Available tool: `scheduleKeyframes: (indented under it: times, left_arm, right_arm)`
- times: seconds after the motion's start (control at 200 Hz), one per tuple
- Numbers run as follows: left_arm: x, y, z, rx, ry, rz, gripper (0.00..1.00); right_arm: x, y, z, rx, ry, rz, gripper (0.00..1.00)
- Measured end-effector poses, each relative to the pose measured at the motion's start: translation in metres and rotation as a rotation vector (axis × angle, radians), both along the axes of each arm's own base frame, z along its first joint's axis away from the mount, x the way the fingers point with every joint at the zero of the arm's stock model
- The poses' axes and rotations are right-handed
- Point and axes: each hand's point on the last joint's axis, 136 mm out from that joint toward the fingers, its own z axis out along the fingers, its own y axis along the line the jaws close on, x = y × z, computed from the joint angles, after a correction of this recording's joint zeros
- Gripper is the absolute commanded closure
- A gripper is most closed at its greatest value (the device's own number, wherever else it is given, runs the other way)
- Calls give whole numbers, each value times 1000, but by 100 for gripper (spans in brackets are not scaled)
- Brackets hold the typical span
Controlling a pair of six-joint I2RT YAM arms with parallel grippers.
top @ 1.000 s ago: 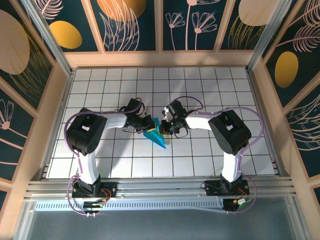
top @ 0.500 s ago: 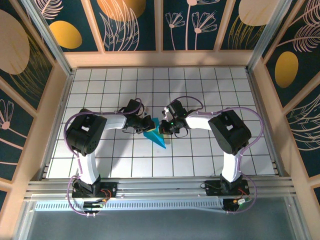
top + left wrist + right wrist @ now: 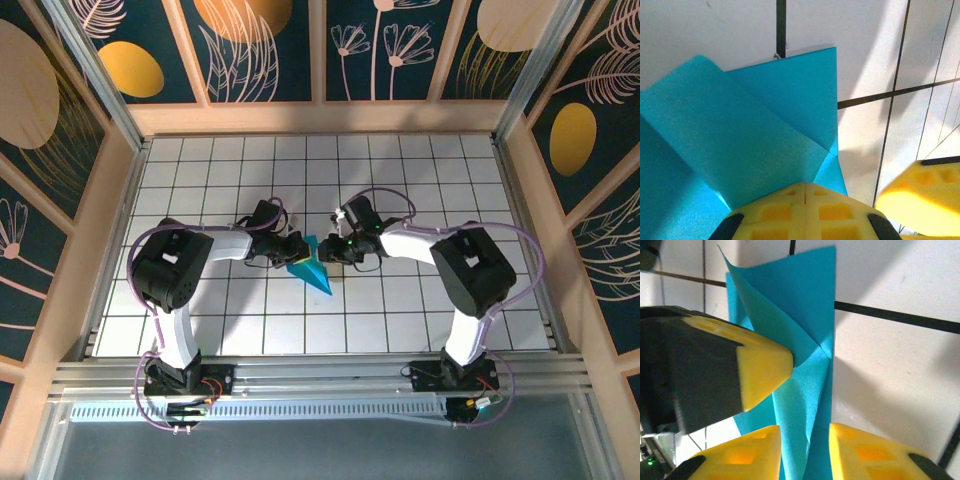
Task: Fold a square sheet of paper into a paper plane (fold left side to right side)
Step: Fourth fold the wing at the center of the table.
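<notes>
Right wrist: fingers (image 3: 875, 452) flanking paper (image 3: 805, 300) edge

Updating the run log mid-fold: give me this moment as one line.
left pincer: shut on folded cyan-blue paper sheet | right pincer: open, straddling the sheet's raised flap | stage: partly folded

The cyan-blue paper (image 3: 312, 270) lies near the middle of the white tiled tabletop (image 3: 420, 300), folded into a narrow wedge whose sharp tip points toward the near right. Its wider far end is not flat: a creased flap stands up, curling above the layer beneath.
</notes>
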Motion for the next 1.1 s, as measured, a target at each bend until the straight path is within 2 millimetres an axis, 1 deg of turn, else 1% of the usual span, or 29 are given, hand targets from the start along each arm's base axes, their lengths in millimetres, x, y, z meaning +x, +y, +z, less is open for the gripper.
scheduleKeyframes:
  times: [0.08, 0.105, 0.19, 0.26, 0.33, 0.385, 0.5, 0.606, 0.916, 1.101]
  left_arm:
    - [0, 0, 0, 0, -1, 0, 99]
    - [0, 0, 0, 0, -1, 0, 99]
    - [0, 0, 0, 0, -1, 0, 99]
    - [0, 0, 0, -1, -2, 0, 99]
    - [0, 0, 0, 0, -3, 1, 99]
    - [0, 0, 0, 0, -3, 1, 99]
    - [0, 0, 0, 0, -3, 1, 99]
    - [0, 0, 0, 0, -3, 1, 99]
    - [0, 0, 0, 0, -3, 1, 99]
    - [0, 0, 0, 0, -3, 1, 100]
  right_arm:
    - [1, -7, 12, 18, -20, -16, 65]
    - [1, -8, 16, 25, -25, -19, 66]
    - [-3, -10, 29, 60, -33, -14, 78]
    - [-12, -8, 36, 96, -18, 9, 88]
    - [-22, -5, 37, 127, 14, 34, 96]
    - [-32, -2, 34, 141, 51, 49, 100]
    - [-55, 6, 25, 157, 114, 97, 100]
    - [-68, 13, 17, 163, 155, 126, 100]
    - [-72, 19, 1, 166, 195, 132, 100]
    - [-80, 15, -6, 154, 210, 137, 100]
